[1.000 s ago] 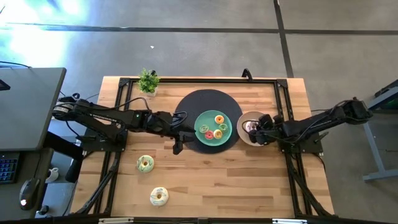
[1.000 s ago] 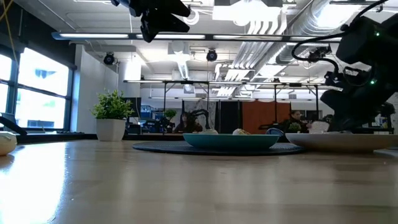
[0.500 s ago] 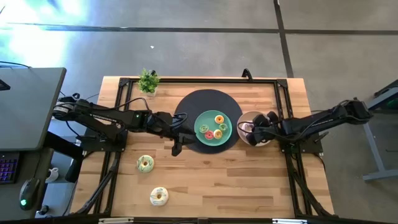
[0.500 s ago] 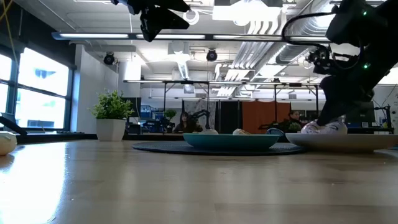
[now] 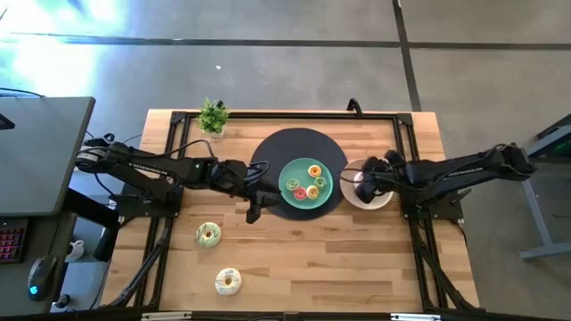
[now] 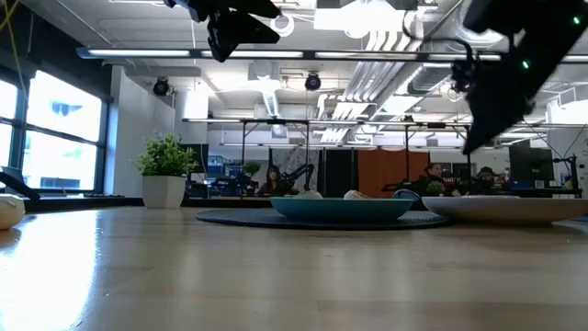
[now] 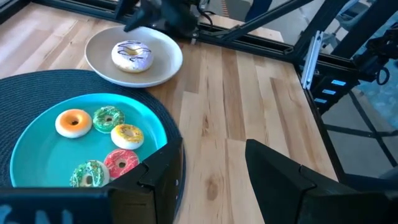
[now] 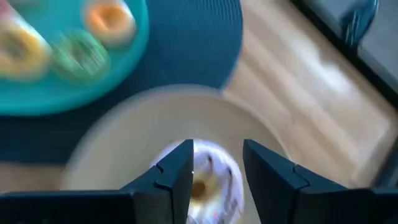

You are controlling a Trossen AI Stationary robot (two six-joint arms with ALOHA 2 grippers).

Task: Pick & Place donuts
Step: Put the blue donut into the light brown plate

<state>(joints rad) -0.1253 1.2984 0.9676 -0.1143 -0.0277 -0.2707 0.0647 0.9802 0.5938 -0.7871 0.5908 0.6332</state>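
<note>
A white-iced donut (image 7: pixel 132 55) lies flat in the tan bowl (image 7: pixel 99 59); it also shows in the right wrist view (image 8: pixel 211 177). My right gripper (image 8: pixel 214 165) hangs open above it, clear of the bowl (image 6: pixel 491 101), fingers on either side without touching. Several small donuts, orange, green, yellow and pink, lie on the teal plate (image 5: pixel 290 192). A green donut (image 5: pixel 208 234) and a cream donut (image 5: pixel 228 282) lie on the table at the near left. My left gripper (image 7: pixel 214 168) is open and empty, held high beside the plate's left rim (image 5: pixel 254 207).
The plate sits on a dark round mat (image 5: pixel 277 147) at the table's middle. A small potted plant (image 5: pixel 212 116) stands at the far left. Black frame rails (image 5: pixel 415 232) run along the table's sides. Bare wood lies along the near edge.
My right gripper has risen from the bowl's floor to well above its rim and gone slightly toward the plate. The donut that showed between its fingertips above the rim has stayed behind, lying in the bowl.
</note>
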